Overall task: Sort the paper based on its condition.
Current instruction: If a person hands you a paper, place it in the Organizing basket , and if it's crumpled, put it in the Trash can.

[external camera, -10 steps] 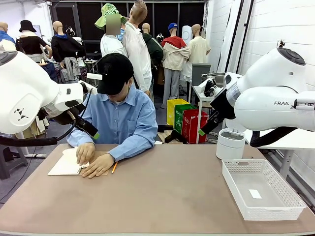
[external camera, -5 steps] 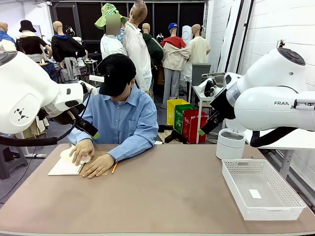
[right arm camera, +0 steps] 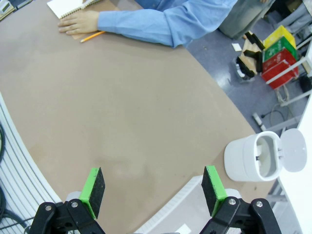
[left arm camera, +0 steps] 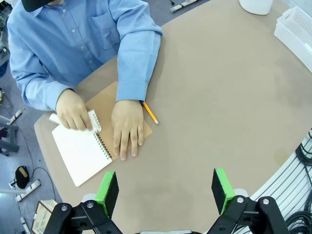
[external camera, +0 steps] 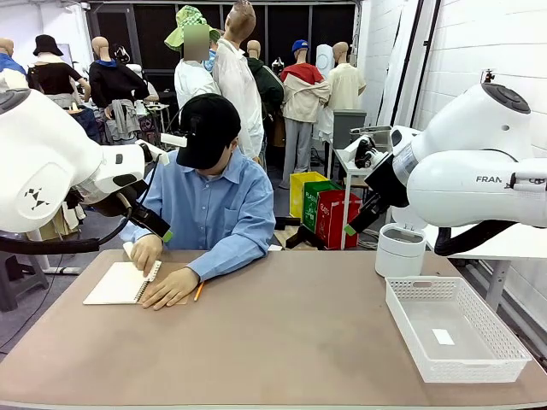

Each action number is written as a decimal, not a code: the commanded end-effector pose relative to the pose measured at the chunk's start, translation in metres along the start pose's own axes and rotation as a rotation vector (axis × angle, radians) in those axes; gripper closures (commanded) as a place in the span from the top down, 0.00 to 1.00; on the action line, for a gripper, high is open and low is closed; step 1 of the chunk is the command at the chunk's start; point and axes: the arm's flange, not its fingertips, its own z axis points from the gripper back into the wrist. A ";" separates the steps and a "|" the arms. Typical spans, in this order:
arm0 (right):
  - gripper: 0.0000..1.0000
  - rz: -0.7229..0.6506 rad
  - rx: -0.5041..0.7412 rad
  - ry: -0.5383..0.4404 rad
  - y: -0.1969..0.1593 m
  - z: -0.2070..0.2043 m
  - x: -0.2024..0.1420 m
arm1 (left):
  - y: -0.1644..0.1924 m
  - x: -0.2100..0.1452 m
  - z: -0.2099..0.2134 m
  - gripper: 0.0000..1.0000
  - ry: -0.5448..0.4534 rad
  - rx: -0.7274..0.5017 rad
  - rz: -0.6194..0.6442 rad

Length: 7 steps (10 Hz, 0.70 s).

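Note:
The person's hand (left arm camera: 72, 111) holds a scrunched white paper (left arm camera: 94, 120) over the far edge of an open spiral notebook (left arm camera: 80, 155). The other hand lies flat on the notebook's brown cover. In the front view the paper (external camera: 128, 248) shows as a white bit beside that hand, at the table's far left. My left gripper (left arm camera: 165, 192) hangs open high above the table, nearer than the notebook, with nothing between its green pads. My right gripper (right arm camera: 152, 189) is also open and empty, high over the table's right side.
An orange pencil (left arm camera: 150, 113) lies beside the notebook. A white mesh basket (external camera: 453, 369) with a small white scrap inside stands at the table's right. A white lidded bin (right arm camera: 253, 158) stands on the table's far right corner. The brown table (external camera: 282, 342) is bare in the middle.
The person's hand has risen from the notebook page toward its far edge, gathering the white paper into the hand. Neither arm has moved.

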 end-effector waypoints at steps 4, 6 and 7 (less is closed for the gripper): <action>1.00 0.001 0.002 -0.001 0.001 0.000 0.000 | 0.000 0.000 0.000 1.00 -0.002 0.001 0.000; 1.00 0.001 0.002 -0.001 0.001 0.000 0.000 | 0.000 0.000 0.000 1.00 -0.002 0.001 0.000; 1.00 0.001 0.002 -0.001 0.001 0.000 0.000 | 0.000 0.000 0.000 1.00 -0.002 0.001 0.000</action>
